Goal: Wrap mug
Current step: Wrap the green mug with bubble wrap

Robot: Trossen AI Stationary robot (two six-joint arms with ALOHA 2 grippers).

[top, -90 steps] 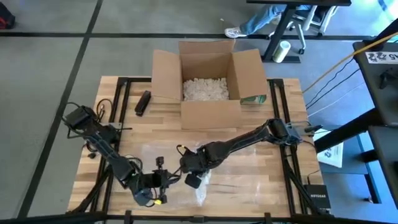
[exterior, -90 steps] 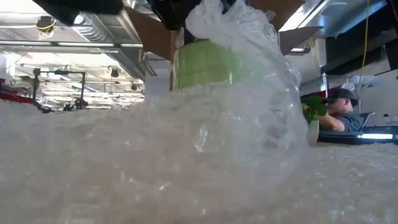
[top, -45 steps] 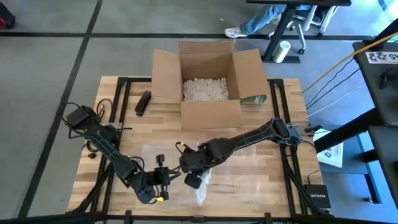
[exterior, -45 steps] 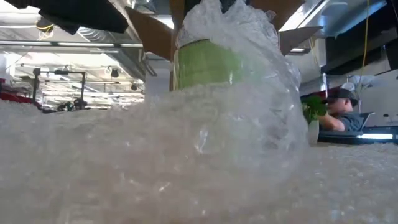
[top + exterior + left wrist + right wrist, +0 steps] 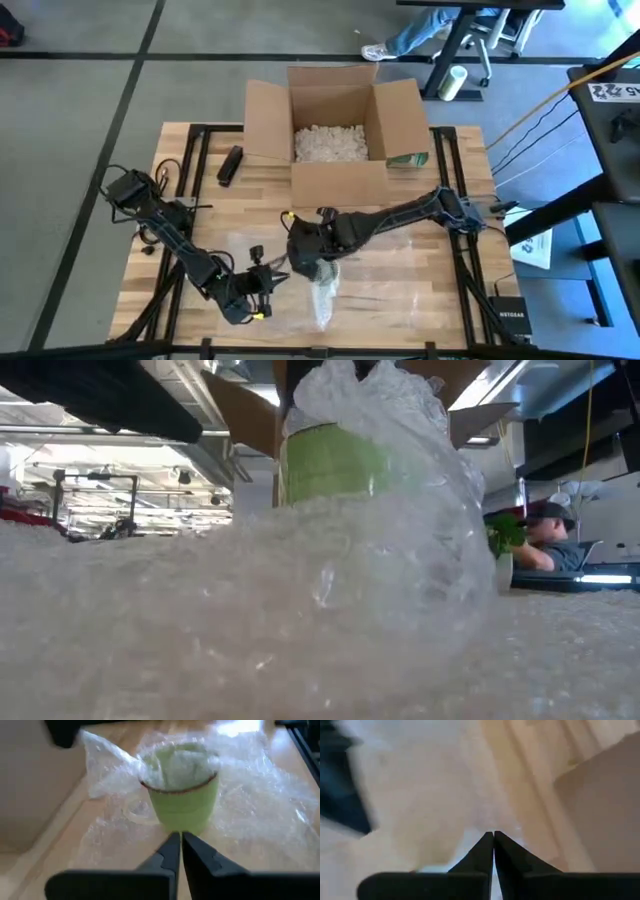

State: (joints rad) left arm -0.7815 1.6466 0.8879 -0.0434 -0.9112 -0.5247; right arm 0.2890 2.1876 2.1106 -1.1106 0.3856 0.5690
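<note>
While the green mug (image 5: 182, 802) stands upright on the sheet of bubble wrap (image 5: 260, 815) near the front middle of the table (image 5: 470, 290), part of the wrap is seen gathered up over its rim and stuffed into its mouth. In the low view the mug (image 5: 335, 460) is seen through a mound of wrap (image 5: 300, 610) that covers most of its body, with a crumpled tuft rising above its top. From above, the wrapped mug (image 5: 322, 296) is found just to the near side of the right gripper (image 5: 297, 262), which is stretched across the table from the right edge toward the middle. Its fingers are seen pressed together at the tips in its wrist view (image 5: 493, 840), and whether any film is caught between them cannot be told. The left gripper (image 5: 268, 281) is held low at the near left, just left of the mug and pointed at it; in its wrist view (image 5: 180, 841) the fingers are closed with only a thin slit between them and nothing is held. At the far edge of the table an open cardboard box (image 5: 335, 135) with white packing fill is set, and a dark object (image 5: 230, 165) lies to its left. A person (image 5: 545, 545) is seen far off at the right in the low view.
</note>
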